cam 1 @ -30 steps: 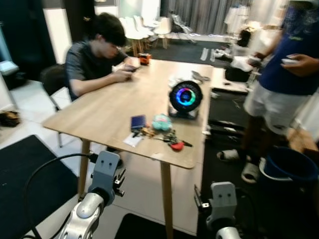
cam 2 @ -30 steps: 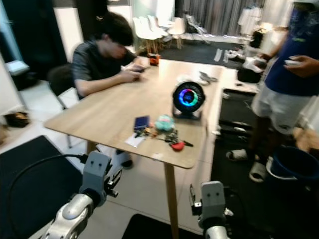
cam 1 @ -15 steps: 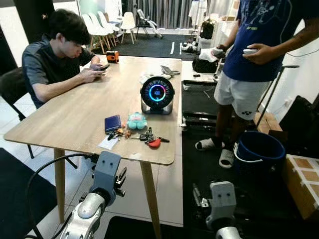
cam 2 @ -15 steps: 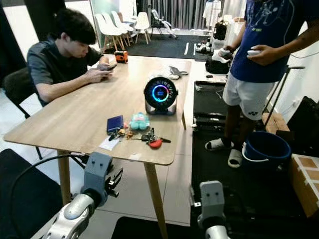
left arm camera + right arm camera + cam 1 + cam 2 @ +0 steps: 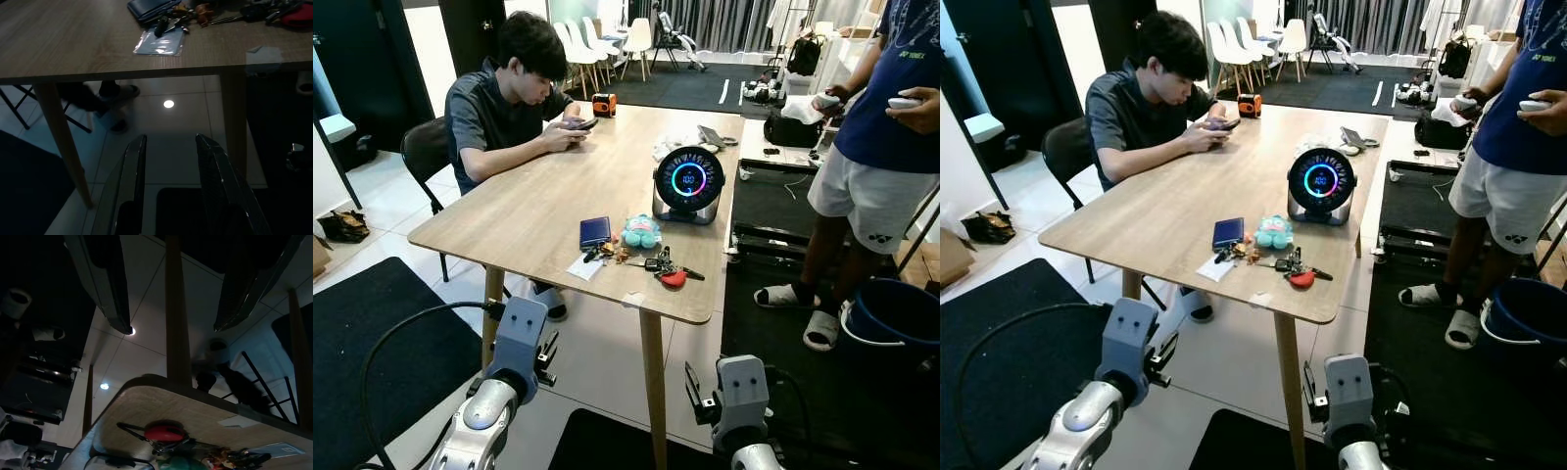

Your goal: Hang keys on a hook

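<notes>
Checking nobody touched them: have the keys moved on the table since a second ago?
No. The keys lie before the round display, right of the teal toy; the camera shifted.

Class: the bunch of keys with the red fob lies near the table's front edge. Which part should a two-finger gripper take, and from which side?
Probably the red fob of the keys: it is the bulkiest part lying flat on the table. Come from above, jaws straddling the fob, since the plush toy crowds the far side.
</notes>
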You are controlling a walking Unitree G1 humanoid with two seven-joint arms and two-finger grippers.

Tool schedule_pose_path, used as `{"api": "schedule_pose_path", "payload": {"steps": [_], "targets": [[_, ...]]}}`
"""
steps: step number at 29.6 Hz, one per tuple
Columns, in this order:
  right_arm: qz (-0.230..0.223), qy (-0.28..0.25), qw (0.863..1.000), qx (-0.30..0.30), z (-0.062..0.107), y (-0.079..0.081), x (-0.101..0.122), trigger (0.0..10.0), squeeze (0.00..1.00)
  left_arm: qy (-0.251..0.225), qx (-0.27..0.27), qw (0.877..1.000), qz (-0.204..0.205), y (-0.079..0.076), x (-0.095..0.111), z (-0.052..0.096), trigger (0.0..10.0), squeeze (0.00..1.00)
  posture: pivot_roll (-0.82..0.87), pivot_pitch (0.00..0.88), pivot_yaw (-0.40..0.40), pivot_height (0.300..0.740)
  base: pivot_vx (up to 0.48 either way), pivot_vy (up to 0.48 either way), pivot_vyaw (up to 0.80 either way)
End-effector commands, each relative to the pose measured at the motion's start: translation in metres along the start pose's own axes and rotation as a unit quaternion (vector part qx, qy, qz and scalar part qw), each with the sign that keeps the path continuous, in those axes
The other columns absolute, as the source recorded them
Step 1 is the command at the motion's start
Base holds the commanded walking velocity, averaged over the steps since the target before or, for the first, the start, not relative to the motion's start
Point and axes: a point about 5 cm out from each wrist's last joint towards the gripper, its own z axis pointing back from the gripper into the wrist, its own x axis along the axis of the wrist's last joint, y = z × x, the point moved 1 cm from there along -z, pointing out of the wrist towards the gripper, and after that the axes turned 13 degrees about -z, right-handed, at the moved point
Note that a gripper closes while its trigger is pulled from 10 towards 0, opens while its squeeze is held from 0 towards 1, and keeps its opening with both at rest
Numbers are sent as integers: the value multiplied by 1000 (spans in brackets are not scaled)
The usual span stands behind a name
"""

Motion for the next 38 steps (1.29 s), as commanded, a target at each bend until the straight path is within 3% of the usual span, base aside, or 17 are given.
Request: {"api": "schedule_pose_path", "payload": {"steps": [1,20,29,31,38], "targets": [[-1,3,1000,1,2,-1,-2,10000,0,-3,-6,1000,2,-1,-1,1,10000,0,59,83,27,740,0,0,0],[-9,4,1000,10,3,3,-2,10000,0,-36,-25,999,5,-9,10,3,10000,0,59,86,28,740,0,0,0],[-10,2,1000,11,2,3,-1,10000,0,-73,-44,996,-1,-10,31,1,10000,0,62,88,28,740,0,0,0],[-11,1,1000,12,2,3,-1,10000,0,-73,-45,996,-17,-10,30,2,10000,0,62,88,28,740,0,0,0],[-11,2,1000,13,3,4,-1,10000,0,-76,-38,996,-14,-10,29,2,10000,0,62,91,29,740,166,0,0]]}}
